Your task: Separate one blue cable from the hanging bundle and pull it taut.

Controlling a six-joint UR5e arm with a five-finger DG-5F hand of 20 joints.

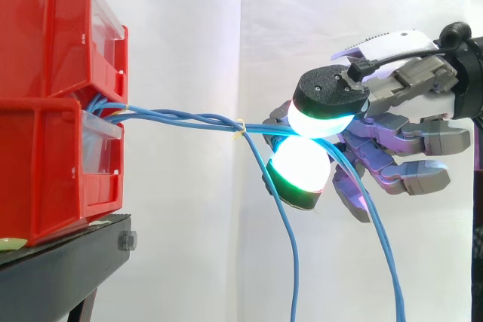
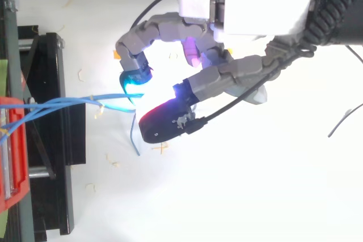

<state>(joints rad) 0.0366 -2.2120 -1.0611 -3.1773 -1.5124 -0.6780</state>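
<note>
Side view: two red bins [image 1: 45, 103] are seen stacked at the left on a black bench [image 1: 68, 250]. From the gap between them, blue cables [image 1: 181, 118] are drawn out to the right, nearly level and loosely twisted, and are bound by a small pale tie [image 1: 240, 130]. Just past the tie they are pinched between two glowing pads [image 1: 321, 120] of the hand [image 1: 392, 141], whose fingers are curled round them. Below the hand, two strands are left hanging down. Whether a single cable has been parted from the rest cannot be told.
</note>
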